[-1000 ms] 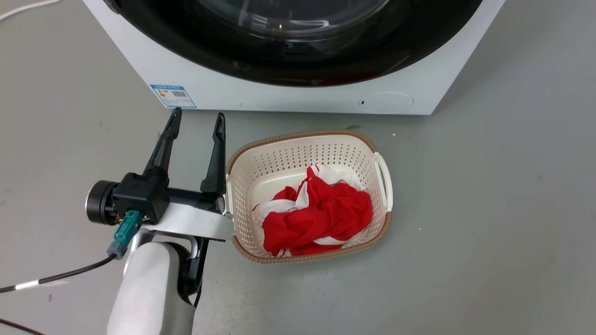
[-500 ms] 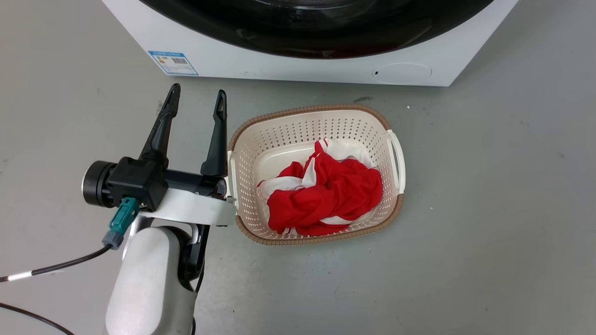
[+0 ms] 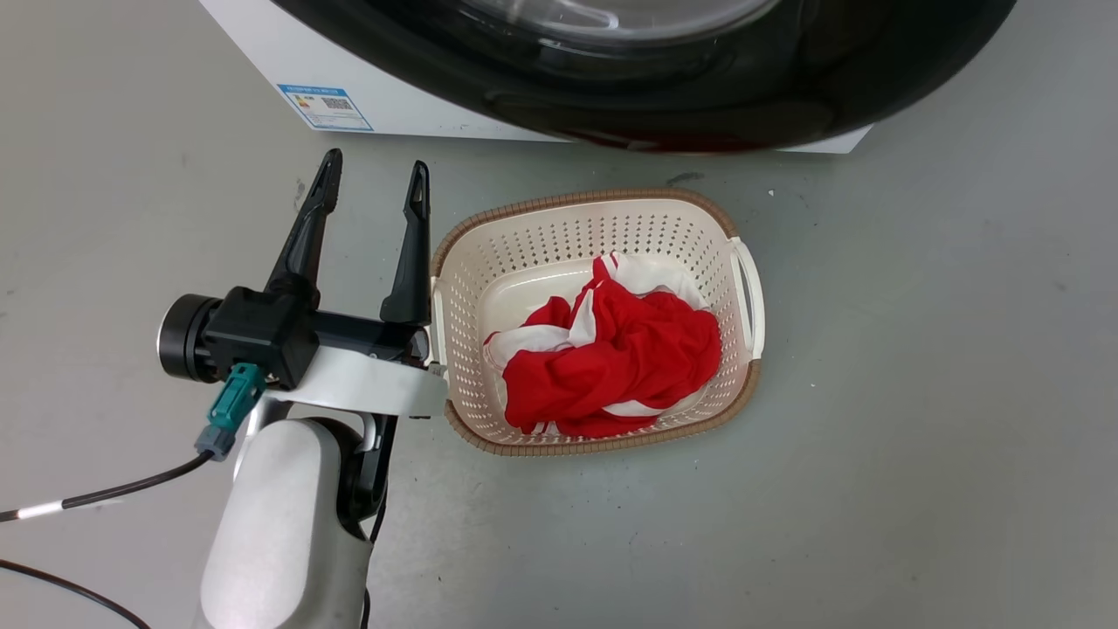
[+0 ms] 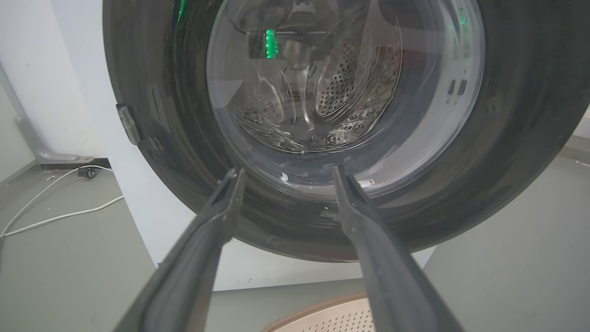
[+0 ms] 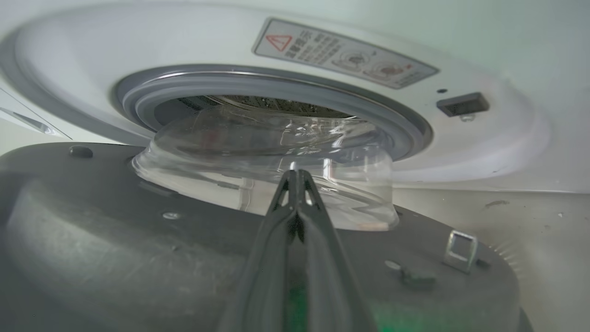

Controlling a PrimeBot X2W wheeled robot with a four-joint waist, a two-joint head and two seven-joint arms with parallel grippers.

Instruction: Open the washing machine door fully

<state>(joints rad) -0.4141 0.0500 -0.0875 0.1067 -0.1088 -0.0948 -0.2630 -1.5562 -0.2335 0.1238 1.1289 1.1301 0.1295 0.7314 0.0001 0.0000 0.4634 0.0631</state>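
The washing machine door (image 5: pixel 115 258) stands ajar off the washing machine (image 5: pixel 498 138); right end effector (image 5: pixel 297 177) behind it, fingers (image 5: pixel 276 216) pressed together, holding nothing; left end effector (image 3: pixel 376 163) gapes wide, empty, beside the basket (image 3: pixel 611 205); the door looks heavy, rigid, glossy-slick, so push its dark inner rim, not the glass (image 5: pixel 267 152); basket sits close under its edge, open floor (image 3: pixel 917 437) to the right.

Before washing machine (image 3: pixel 262 44), basket (image 3: pixel 559 253), clothes (image 3: pixel 611 367) inside, left gripper (image 3: pixel 376 164) at its left side, perhaps touching
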